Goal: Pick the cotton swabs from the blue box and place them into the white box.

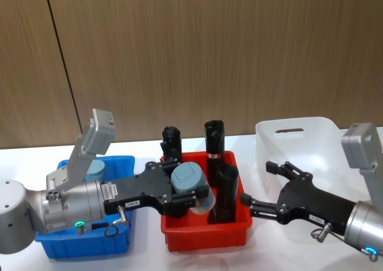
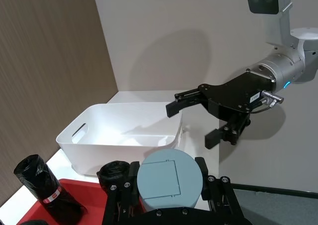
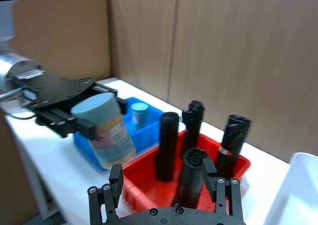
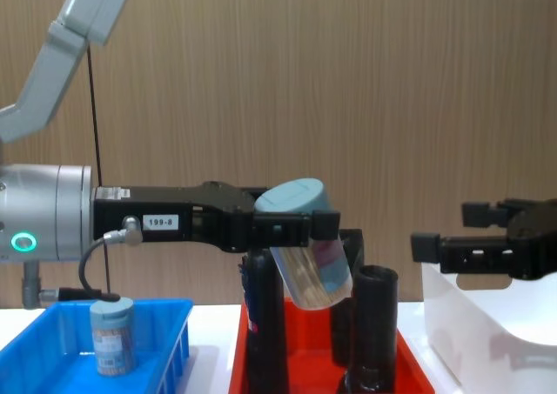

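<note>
My left gripper (image 1: 190, 194) is shut on one jar of cotton swabs (image 1: 190, 180), clear with a pale blue lid. It holds the jar tilted in the air above the red tray, seen from the side in the chest view (image 4: 309, 248). Another jar of cotton swabs (image 4: 113, 333) stands upright in the blue box (image 1: 90, 244) at the left. The white box (image 1: 299, 133) sits at the right and looks bare inside. My right gripper (image 1: 257, 184) hovers open beside it, pointing toward the held jar, with a gap between them.
A red tray (image 1: 206, 235) sits between the two boxes and holds several tall black tubes (image 1: 214, 139), which rise close under the held jar. A wood-panel wall stands behind the white table.
</note>
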